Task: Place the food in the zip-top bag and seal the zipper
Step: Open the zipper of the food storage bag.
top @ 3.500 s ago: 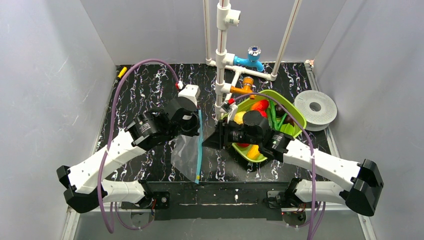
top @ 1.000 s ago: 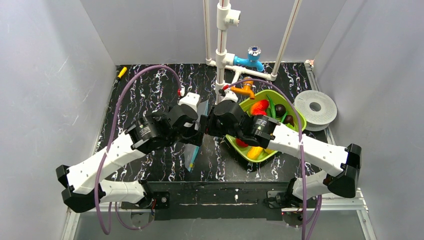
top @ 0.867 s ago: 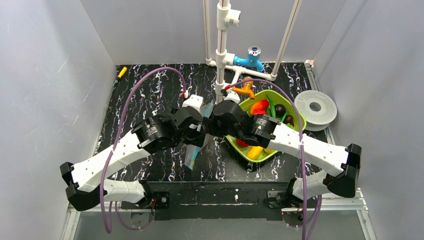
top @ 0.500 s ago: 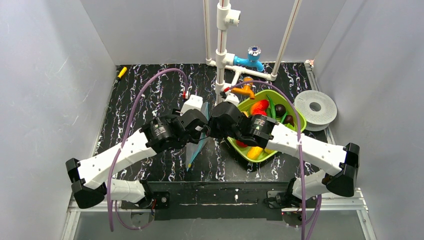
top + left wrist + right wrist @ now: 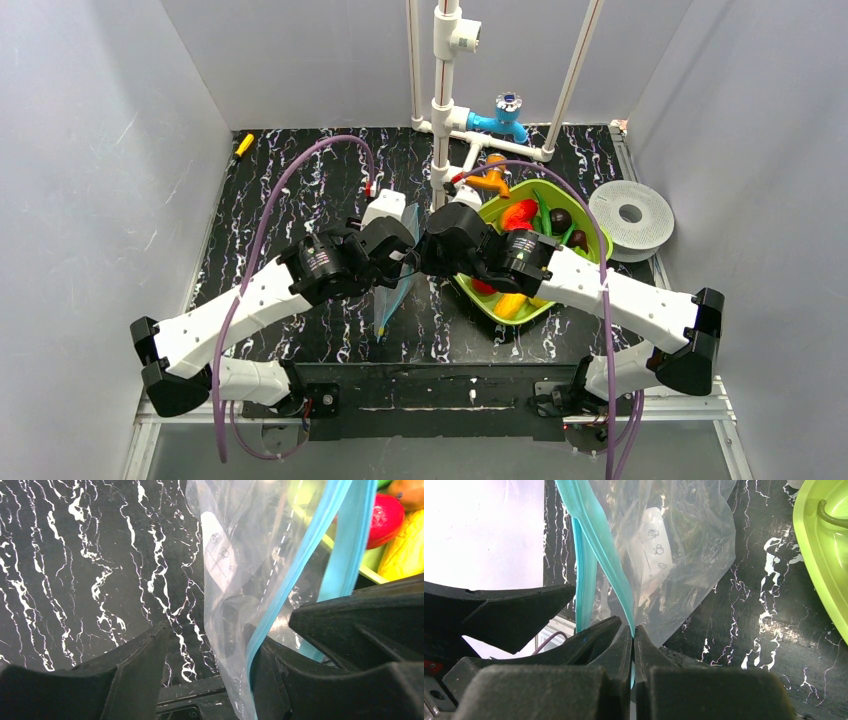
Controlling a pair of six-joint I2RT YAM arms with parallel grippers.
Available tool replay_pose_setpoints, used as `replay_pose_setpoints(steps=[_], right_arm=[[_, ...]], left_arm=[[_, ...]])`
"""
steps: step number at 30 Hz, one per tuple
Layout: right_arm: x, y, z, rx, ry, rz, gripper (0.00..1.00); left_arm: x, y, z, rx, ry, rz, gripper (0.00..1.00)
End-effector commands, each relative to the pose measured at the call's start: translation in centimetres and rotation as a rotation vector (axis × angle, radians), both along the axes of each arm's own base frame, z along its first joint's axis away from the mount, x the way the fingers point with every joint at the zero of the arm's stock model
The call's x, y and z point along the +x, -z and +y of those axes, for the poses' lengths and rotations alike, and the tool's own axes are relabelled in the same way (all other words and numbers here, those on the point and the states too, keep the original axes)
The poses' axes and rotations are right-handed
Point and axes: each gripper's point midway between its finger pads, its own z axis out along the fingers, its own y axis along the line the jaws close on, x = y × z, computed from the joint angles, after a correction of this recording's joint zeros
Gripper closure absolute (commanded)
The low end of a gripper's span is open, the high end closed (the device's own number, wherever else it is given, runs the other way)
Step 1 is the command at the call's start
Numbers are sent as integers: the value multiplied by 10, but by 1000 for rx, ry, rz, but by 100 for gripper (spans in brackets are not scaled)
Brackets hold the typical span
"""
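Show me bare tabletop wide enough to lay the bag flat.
Free: the back-left table, between the yellow piece, the pipes and the left arm. Crowded: the middle, around the bag, and the tray side.

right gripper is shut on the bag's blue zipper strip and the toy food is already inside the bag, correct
No. The food lies in the lime-green tray, as the top external view shows; the zip-top bag holds only its white label in the right wrist view. The right gripper is indeed shut on the zipper.
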Motion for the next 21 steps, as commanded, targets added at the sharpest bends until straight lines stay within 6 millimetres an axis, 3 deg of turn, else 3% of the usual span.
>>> replay_pose_setpoints(steps=[1, 6, 11, 16, 19, 21], right_arm=[[-2, -15, 7, 48, -20, -24, 99], [-8, -12, 19, 53, -132, -58, 99], [-38, -20, 53, 159, -501, -144, 99], [-35, -21, 68, 222, -612, -160, 99], [-31, -16, 75, 261, -673, -117, 99], [-29, -3, 73, 242, -681, -100, 89]], left_arm=[[-3, -19, -4, -57, 19, -10, 45], [1, -30, -8, -31, 53, -24, 74], [0, -49, 13, 68, 41, -31, 100], [5, -63, 33, 156, -10, -72, 100], [6, -51, 31, 160, -19, -66, 100], [7, -33, 30, 166, -29, -56, 100]])
